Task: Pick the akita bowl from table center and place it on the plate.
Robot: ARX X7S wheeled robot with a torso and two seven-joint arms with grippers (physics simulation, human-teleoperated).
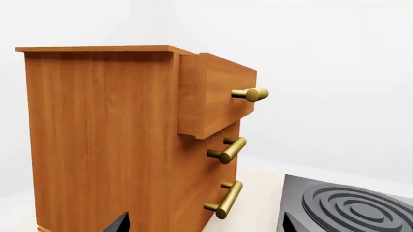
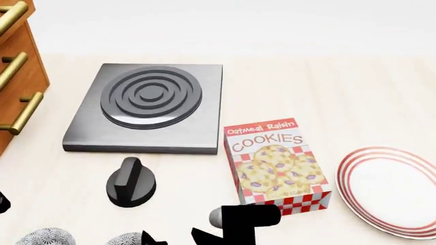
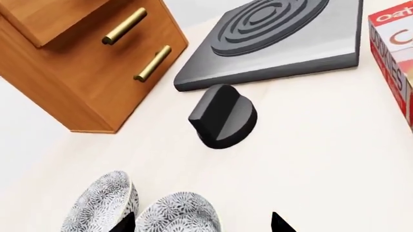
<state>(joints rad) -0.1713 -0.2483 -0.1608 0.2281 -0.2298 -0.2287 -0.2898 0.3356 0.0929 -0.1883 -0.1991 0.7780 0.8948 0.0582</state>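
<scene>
Two alike speckled bowls sit at the table's near edge. The akita bowl is the one nearer the middle, and its twin lies apart from it on the left. My right gripper is open, above and to the right of the akita bowl, which lies untouched. The red-ringed white plate lies far right on the table. Facing the cabinet, my left gripper is open and holds nothing.
A wooden drawer cabinet with brass handles stands at the left. A grey hob plate lies behind a black knob. An Oatmeal Raisin cookies box lies between the bowls and the plate.
</scene>
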